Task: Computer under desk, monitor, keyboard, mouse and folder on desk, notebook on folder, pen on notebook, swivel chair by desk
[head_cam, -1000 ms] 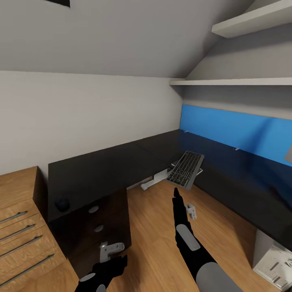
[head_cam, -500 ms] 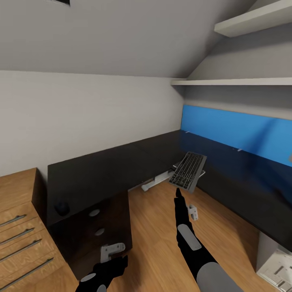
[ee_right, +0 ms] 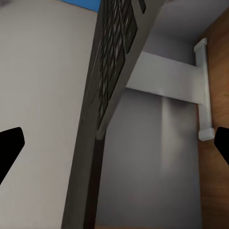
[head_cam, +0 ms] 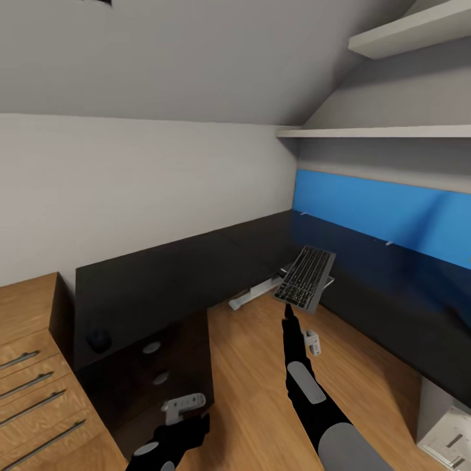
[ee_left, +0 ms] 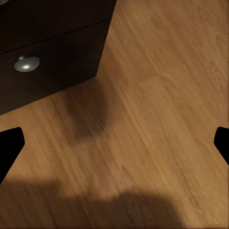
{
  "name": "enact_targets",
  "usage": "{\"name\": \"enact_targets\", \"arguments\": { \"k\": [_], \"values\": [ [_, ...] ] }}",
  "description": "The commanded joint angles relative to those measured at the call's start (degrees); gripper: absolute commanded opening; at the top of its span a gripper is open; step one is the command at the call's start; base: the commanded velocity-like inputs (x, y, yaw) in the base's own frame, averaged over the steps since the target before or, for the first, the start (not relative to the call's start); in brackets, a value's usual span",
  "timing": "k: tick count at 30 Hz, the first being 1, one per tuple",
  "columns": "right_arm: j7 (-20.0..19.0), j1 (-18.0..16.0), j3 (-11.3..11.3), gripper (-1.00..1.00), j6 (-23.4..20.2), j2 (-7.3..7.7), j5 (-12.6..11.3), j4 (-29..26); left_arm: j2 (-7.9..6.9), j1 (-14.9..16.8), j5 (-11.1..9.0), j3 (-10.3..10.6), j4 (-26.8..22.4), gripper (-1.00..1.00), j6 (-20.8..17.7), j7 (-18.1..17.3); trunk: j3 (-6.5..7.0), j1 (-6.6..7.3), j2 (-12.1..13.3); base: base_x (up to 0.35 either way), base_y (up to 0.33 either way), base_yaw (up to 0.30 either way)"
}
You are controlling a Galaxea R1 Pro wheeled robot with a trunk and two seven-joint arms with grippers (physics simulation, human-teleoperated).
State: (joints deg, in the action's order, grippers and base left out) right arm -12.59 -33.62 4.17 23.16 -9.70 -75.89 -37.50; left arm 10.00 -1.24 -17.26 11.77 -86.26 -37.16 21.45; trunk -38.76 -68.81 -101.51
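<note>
Your right gripper [head_cam: 288, 310] has not moved the keyboard [head_cam: 305, 277] at the desk's edge, its fingers wide open around the near end, while your left gripper [head_cam: 183, 409] hangs spread apart.

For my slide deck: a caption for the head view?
Open right gripper reaches for a tilted grey keyboard beside the black L-shaped desk under a blue wall panel.
</note>
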Motion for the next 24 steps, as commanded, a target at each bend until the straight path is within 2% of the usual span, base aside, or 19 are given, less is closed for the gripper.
{"name": "enact_targets", "arguments": {
  "k": [1, 9, 17, 20, 24],
  "values": [
    [-0.3, 0.0, 0.2, 1.0, 0.3, 0.03, -0.6, 0.1, 0.0, 0.0, -0.6, 0.1, 0.1, 1.0, -0.1, 0.5, -0.04, -0.02, 0.0, 0.176, 0.033, 0.0],
    [-0.3, 0.0, 0.1, 1.0, 0.3, 0.1, -0.7, 0.1, 0.0, 0.0, -0.6, 0.7, 0.7, 1.0, -0.1, 0.5, -0.04, -0.02, 0.0, 0.077, 0.013, 0.0],
    [-0.3, 0.0, -0.1, 1.0, 0.3, 1.51, -1.3, 0.1, 0.0, 0.0, -0.6, 1.1, 1.2, 1.0, -0.1, 0.5, -0.04, -0.02, 0.0, 0.061, 0.001, 0.0],
    [-0.3, 0.0, -0.7, 1.0, 0.3, 1.73, -1.3, 0.1, 0.0, 0.0, -0.6, 1.1, 1.3, 1.0, 0.0, 0.5, -0.04, -0.02, 0.0, 0.232, 0.0, 0.0],
    [-0.3, 0.0, -2.7, 1.0, 0.3, 1.98, -1.3, 0.0, 0.0, 0.0, -0.6, 1.3, 1.4, 1.0, 0.0, 0.5, -0.04, -0.02, 0.0, 0.13, 0.0, 0.0]
  ]
}}
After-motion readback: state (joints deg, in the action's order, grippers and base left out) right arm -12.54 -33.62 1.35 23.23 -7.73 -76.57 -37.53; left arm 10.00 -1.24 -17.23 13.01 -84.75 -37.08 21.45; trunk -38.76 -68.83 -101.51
